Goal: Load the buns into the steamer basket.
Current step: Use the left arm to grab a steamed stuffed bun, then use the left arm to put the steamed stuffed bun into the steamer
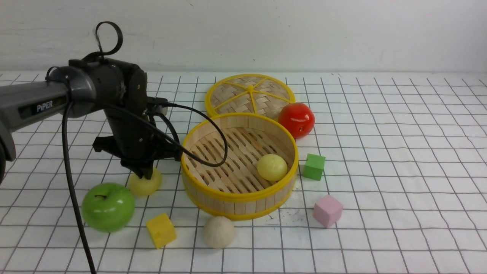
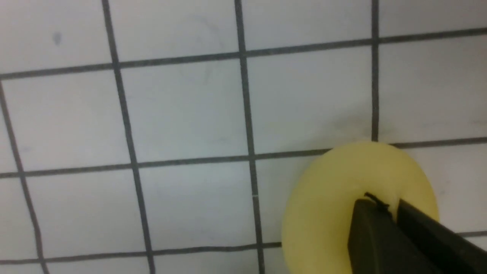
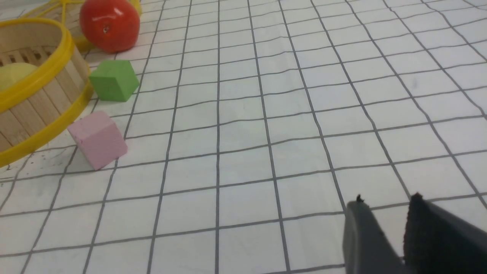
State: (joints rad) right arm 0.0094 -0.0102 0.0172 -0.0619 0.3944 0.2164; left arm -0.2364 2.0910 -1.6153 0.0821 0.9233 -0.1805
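The steamer basket (image 1: 213,203) stands mid-table, with one pale yellow bun (image 1: 271,167) on its slatted floor. It also shows in the right wrist view (image 3: 49,95), with that bun (image 3: 15,74) inside. A second pale yellow bun (image 1: 141,185) lies on the table left of the basket. My left gripper (image 1: 146,176) points down and is shut on its top, pinching it (image 2: 335,205) between nearly closed fingers (image 2: 388,201). A cream-beige bun (image 1: 218,232) lies in front of the basket. My right gripper (image 3: 387,198) hangs low over bare table, jaws a little apart and empty.
A green apple (image 1: 108,206) and a yellow cube (image 1: 161,230) lie near the gripped bun. The woven lid (image 1: 249,95) and a red apple (image 1: 296,120) are behind the basket. A green cube (image 1: 314,166) and a pink cube (image 1: 327,210) sit to its right.
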